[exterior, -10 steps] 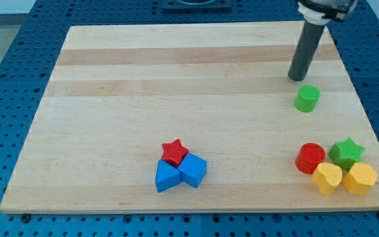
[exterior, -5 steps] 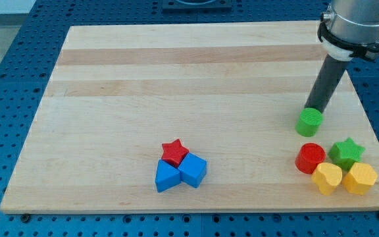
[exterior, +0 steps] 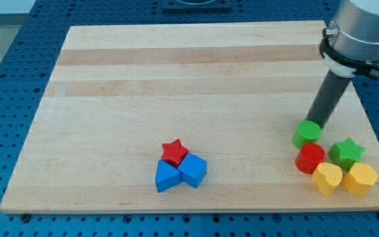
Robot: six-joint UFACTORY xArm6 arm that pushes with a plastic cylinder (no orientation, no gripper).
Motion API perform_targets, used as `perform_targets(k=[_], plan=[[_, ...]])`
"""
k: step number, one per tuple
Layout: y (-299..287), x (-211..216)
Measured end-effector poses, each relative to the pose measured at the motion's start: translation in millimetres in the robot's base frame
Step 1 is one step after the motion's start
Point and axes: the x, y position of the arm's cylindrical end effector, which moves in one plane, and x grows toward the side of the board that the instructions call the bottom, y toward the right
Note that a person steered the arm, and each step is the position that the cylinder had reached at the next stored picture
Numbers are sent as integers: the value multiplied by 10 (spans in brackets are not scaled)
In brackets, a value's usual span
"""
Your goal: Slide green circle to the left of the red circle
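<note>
Green circle point(exterior: 306, 133) resting near the view's right on the wooden bench point(exterior: 143, 85), just above the red circle point(exterior: 310, 158) and touching or all but touching it, a shade toward the view's left of it. Tool here only a straight dark rod with no jaws, so nothing to open or close and nothing grasped; my tip point(exterior: 317, 123) pressed against the green circle's upper right edge, rod slanting up toward the view's top right. Just to the right of the red circle, a green star point(exterior: 346, 152). Below these, two yellow blocks side by side: a heart-like yellow block point(exterior: 327, 178) touching the red circle's lower edge, and a yellow hexagon-like block point(exterior: 360, 178) under the green star. Well apart, toward the view's bottom centre, a tight cluster: red star point(exterior: 174, 152) on top, with two blue blocks below it, one blue block point(exterior: 167, 176) at left, a blue cube point(exterior: 193, 170) at right, all three touching.
</note>
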Motion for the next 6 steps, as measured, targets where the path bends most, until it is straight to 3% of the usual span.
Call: perform_targets(k=[6], plan=[[-754, -40]])
